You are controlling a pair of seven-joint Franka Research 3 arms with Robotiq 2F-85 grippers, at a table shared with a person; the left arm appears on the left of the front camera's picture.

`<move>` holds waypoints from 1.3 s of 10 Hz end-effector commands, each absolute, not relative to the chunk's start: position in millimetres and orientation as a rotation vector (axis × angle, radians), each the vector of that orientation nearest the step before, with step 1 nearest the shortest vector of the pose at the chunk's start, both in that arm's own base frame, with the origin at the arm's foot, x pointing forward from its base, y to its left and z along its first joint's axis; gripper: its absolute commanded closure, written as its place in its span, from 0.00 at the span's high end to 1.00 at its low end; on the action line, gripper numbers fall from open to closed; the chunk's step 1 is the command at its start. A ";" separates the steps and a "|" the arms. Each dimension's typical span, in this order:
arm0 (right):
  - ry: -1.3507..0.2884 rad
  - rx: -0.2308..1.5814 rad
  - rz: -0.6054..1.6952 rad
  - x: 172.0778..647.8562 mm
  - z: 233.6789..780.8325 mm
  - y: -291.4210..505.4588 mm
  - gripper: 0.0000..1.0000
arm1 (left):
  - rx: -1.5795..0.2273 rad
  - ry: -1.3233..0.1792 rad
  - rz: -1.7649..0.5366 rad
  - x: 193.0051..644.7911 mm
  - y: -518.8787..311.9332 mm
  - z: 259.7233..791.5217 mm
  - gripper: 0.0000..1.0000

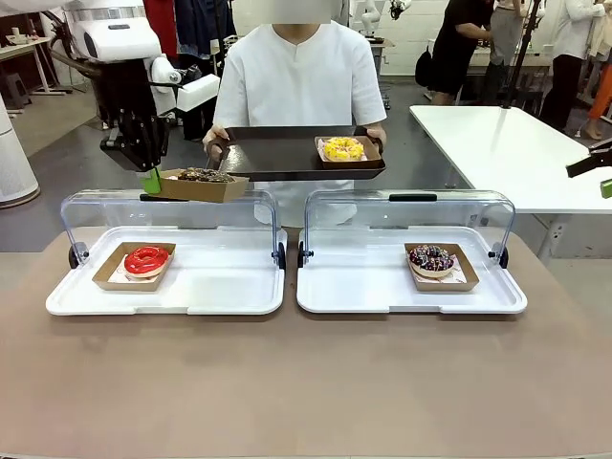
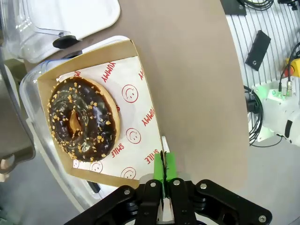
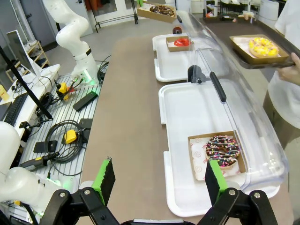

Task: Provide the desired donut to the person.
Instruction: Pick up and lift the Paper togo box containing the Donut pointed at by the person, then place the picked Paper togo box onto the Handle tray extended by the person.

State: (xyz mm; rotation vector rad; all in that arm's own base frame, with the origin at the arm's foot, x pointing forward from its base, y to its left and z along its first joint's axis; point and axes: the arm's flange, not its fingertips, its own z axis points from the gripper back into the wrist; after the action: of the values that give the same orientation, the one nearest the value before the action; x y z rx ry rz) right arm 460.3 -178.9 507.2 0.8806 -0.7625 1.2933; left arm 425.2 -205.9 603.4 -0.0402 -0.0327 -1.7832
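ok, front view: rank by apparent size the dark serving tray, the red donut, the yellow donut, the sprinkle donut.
1. dark serving tray, clearly largest.
2. red donut and sprinkle donut: look about alike, not ranked.
3. yellow donut: looks slightly smaller, but it sits farther from the camera, so unsure.

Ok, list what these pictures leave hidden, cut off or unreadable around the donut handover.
- Front view: the right claw is cut by the picture's edge; its opening shows in the right wrist view instead.
- Front view: the left claw's grip on the brown cardboard tray with the chocolate nut-sprinkled donut is too small; the left wrist view shows it pinching the rim.
- The person's dark brown serving tray hides their waist.
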 end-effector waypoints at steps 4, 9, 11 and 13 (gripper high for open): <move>-0.783 0.879 1.271 462.6 506.3 -176.8 1.00 | -0.041 -0.034 -1.787 422.9 -205.7 603.0 0.00; -0.783 0.879 1.271 462.6 506.3 -176.8 1.00 | -0.041 -0.034 -1.787 422.9 -205.7 603.0 0.00; -0.783 0.879 1.271 462.6 506.3 -176.8 1.00 | -0.041 -0.034 -1.787 422.9 -205.7 603.0 0.00; -0.783 0.879 1.271 462.6 506.3 -176.8 1.00 | -0.041 -0.034 -1.787 422.9 -205.7 603.0 0.00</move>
State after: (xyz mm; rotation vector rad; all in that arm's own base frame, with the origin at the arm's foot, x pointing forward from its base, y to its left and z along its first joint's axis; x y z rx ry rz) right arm 460.3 -178.9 507.2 0.8807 -0.7625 1.2933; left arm 424.9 -206.7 602.7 -0.0412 -0.0313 -1.7850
